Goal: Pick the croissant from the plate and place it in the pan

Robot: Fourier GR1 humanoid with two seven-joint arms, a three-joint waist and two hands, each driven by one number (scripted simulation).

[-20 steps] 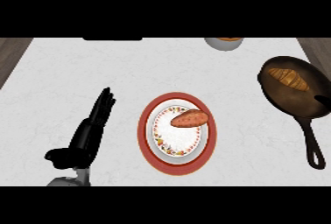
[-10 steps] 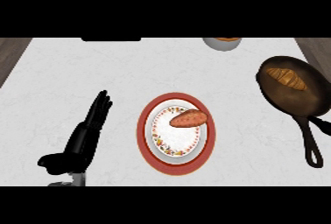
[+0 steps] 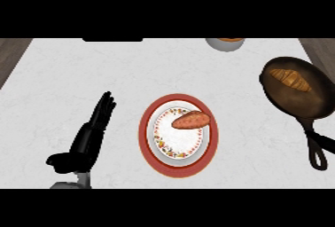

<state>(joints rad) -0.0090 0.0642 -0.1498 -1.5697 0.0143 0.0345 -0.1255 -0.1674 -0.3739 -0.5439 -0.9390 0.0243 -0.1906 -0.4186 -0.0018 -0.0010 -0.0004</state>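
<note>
From the head view, the croissant (image 3: pixel 291 80) lies in the pan (image 3: pixel 307 104) at the right, near the far side of it. It was in the same spot a second ago, so it has not moved. To me that means the job looks done already.

The plate (image 3: pixel 149 133) sits in the middle of the counter (image 3: pixel 196 66), well apart from the pan. An orange-brown lump that looks like a sweet potato (image 3: pixel 191 119) lies on the plate's far right part. It has not moved either. No croissant is on the plate.

The left hand (image 3: pixel 88 137) is at the left, beside the plate but not touching it. Its fingers are straight and pressed close together, pointing away from the robot, and the thumb sticks out to the left. It holds nothing. It has hardly shifted in the last second, so it seems to be resting.

One thing has shifted a little lower: a dark bit that pokes in from the right edge, just beside the pan's handle (image 3: pixel 315 146). It may be the right hand (image 3: pixel 329 144), but I cannot tell how it is shaped
</note>
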